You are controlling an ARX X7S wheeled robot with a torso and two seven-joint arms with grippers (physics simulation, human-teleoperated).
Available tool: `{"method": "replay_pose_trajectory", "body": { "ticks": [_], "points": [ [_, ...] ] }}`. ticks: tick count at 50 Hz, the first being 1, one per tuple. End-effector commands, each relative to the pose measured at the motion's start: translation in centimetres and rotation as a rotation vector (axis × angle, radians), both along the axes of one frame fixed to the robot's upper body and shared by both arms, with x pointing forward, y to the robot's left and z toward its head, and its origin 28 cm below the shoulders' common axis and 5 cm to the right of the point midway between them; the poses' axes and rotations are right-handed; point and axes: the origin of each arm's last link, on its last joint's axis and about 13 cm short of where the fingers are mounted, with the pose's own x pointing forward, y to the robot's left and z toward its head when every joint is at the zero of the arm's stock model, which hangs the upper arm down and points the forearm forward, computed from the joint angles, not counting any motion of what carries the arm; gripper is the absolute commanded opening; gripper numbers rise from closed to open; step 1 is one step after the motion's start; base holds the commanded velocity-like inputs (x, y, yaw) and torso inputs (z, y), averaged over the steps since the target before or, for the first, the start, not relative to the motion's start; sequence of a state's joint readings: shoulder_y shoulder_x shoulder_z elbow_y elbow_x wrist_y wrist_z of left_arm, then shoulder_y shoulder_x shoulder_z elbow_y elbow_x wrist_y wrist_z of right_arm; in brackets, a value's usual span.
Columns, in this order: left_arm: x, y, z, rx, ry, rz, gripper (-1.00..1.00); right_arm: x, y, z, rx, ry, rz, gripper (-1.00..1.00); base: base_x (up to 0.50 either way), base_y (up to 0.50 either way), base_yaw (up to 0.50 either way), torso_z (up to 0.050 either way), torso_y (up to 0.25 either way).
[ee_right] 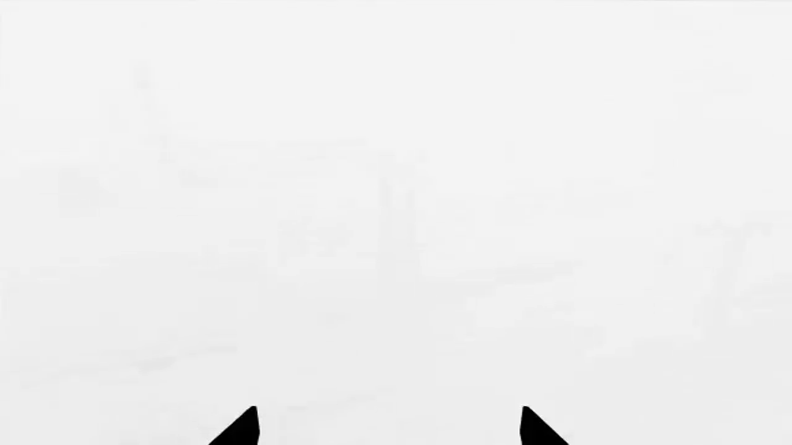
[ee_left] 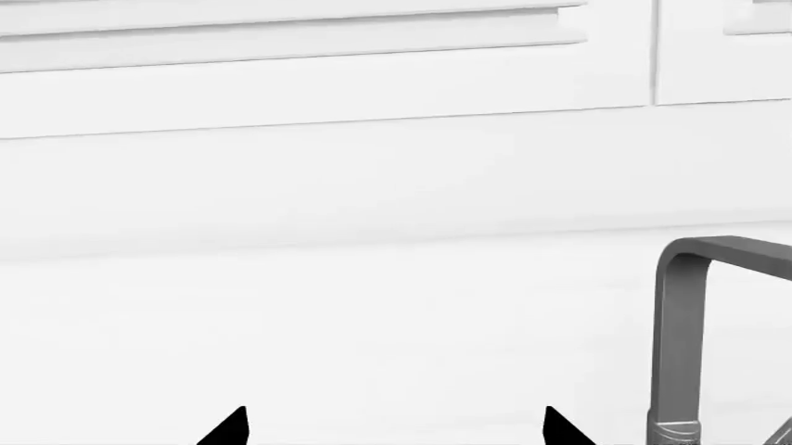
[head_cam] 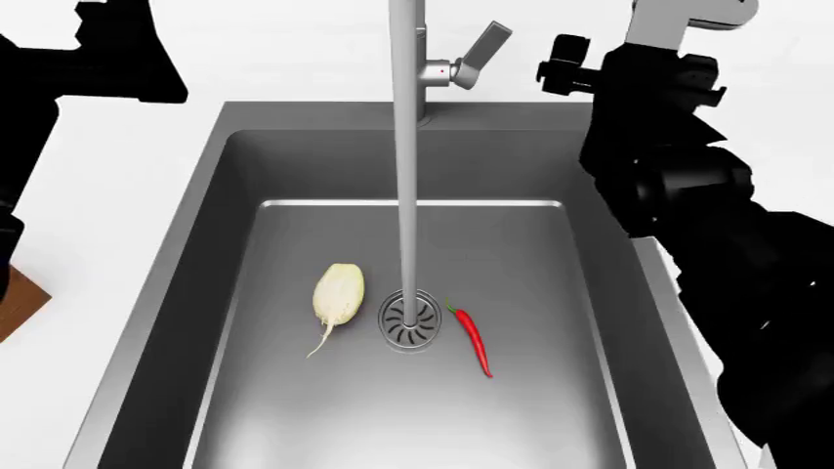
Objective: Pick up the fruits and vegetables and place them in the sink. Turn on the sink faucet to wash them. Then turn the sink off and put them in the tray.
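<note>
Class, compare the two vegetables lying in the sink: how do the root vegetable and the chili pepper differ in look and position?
The root vegetable is pale cream and plump with a thin tail; the chili pepper is red, slim and green-stemmed. The root vegetable lies on the drain's left in the head view, the chili pepper on its right. Both rest flat on the sink floor, untouched by either gripper.

A dark grey metal sink (head_cam: 195, 293) sits in a plain white countertop (head_cam: 287, 59). Beside its steel drain (head_cam: 412, 322), patterned with radiating dark slots, lie a pale cream root vegetable (head_cam: 338, 293) and a glossy red chili pepper (head_cam: 475, 342) with a green stem. The faucet (head_cam: 406, 147) is grey steel. Both robot arms are matt black. A brown wooden corner (head_cam: 19, 305) shows left of the sink. Cabinet doors (ee_left: 310, 56) are white with horizontal slats.
</note>
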State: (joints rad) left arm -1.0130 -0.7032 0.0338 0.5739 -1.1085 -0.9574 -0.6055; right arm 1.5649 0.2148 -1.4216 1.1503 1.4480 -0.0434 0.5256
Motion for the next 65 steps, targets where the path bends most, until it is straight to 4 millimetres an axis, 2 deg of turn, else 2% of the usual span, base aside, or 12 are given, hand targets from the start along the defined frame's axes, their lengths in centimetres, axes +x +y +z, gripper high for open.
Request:
{"method": "replay_pose_trajectory", "body": {
  "ticks": [1,17,24,31,40,55,65],
  "points": [
    [0.1,0.0,-0.2,0.001,0.004,0.0,1.0,0.3,0.1,-2.2,-0.002,0.062,-0.011,1.0,0.0,0.0,0.0,0.0,0.0],
    [0.2,0.1,-0.4,-0.001,0.01,0.002,1.0,0.3,0.6,-2.7,-0.003,0.098,0.005,1.0,0.0,0.0,0.0,0.0,0.0],
    [0.2,0.2,-0.4,-0.001,0.01,0.004,1.0,0.2,0.7,-2.4,-0.002,0.126,-0.08,1.0,0.0,0.0,0.0,0.0,0.0],
    [0.1,0.3,-0.4,-0.003,0.009,0.002,1.0,0.4,1.6,-2.3,0.024,0.064,0.066,1.0,0.0,0.0,0.0,0.0,0.0],
    [0.2,0.3,-0.6,-0.004,0.013,0.001,1.0,0.5,3.1,-2.6,-0.001,-0.032,0.15,1.0,0.0,0.0,0.0,0.0,0.0],
    [0.1,0.7,-1.2,-0.012,0.018,0.008,1.0,0.4,5.2,-3.4,-0.027,-0.048,0.229,1.0,0.0,0.0,0.0,0.0,0.0],
    [0.3,0.9,-1.5,-0.015,0.025,0.014,1.0,0.3,6.2,-2.9,-0.069,-0.076,0.263,1.0,0.0,0.0,0.0,0.0,0.0]
  ]
}}
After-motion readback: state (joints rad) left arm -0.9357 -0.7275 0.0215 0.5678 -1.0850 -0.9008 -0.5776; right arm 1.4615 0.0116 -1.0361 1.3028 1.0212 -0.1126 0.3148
